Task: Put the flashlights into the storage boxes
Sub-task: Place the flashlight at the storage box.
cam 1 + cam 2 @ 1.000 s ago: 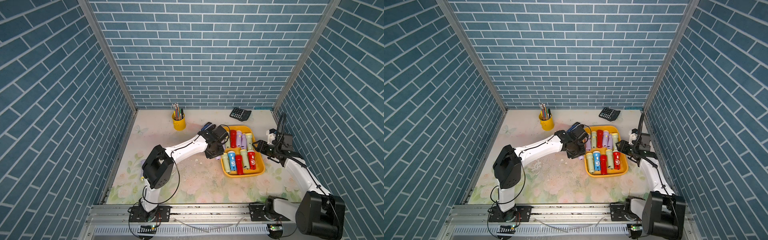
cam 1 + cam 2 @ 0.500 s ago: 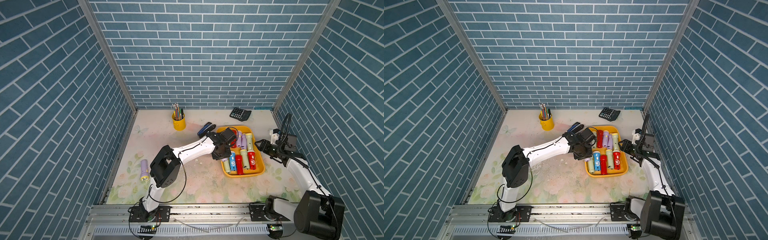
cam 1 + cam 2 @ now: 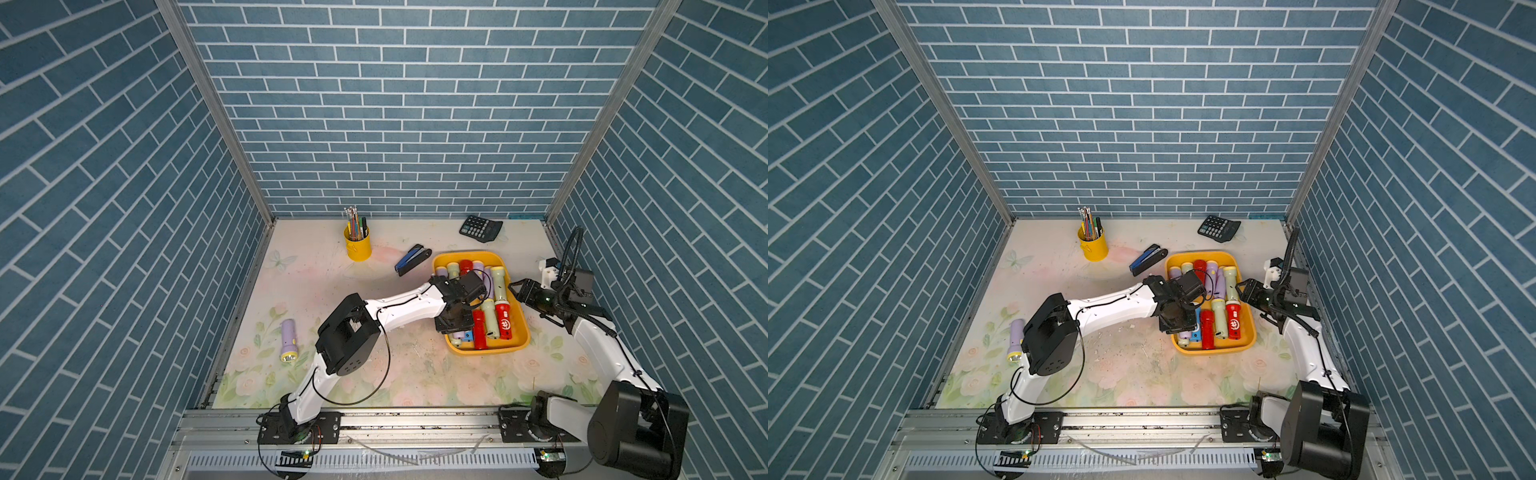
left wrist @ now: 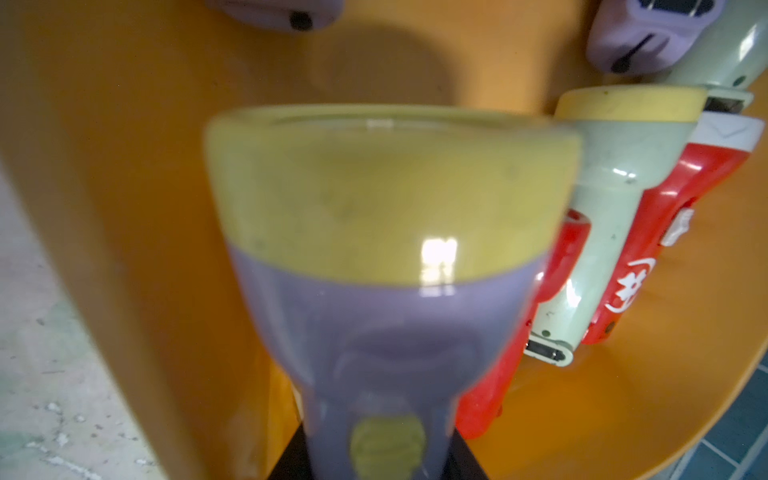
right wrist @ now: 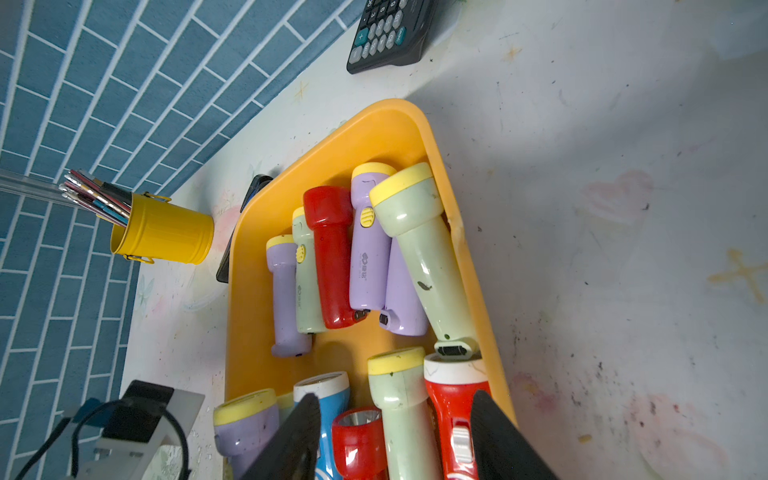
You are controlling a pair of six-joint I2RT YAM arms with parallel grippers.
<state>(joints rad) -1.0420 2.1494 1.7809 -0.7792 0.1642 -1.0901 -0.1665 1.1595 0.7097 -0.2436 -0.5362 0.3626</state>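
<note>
Left gripper (image 3: 454,323): jaws clamped on the handle of a lilac flashlight (image 4: 390,249) with a yellow head. It hangs low over the near-left corner of the yellow tray (image 3: 513,345), beside the tray's left wall. I cannot tell whether it touches the tray floor.

Right gripper (image 5: 399,440): jaws apart, holding nothing, poised over the tray's right rim.

Tray contents, far row, lying side by side: a short lilac one, pale green, red, two lilac, then a long pale green flashlight (image 5: 428,257) leaning against the right wall. Near row, beside the held one: a blue flashlight (image 5: 324,415), red, pale green, and a red flashlight with white logo (image 3: 504,322). All lie flat or nearly so, packed close and touching.

Outside the tray, a stray lilac flashlight (image 3: 288,340) lies on the table (image 3: 415,365) near the left wall, well apart from the tray.

The yellow pen cup (image 3: 358,247) stands upright at the back, full of pencils. The stapler (image 3: 412,259) lies just beside the tray's far-left corner. The calculator (image 3: 480,227) sits by the back wall.
</note>
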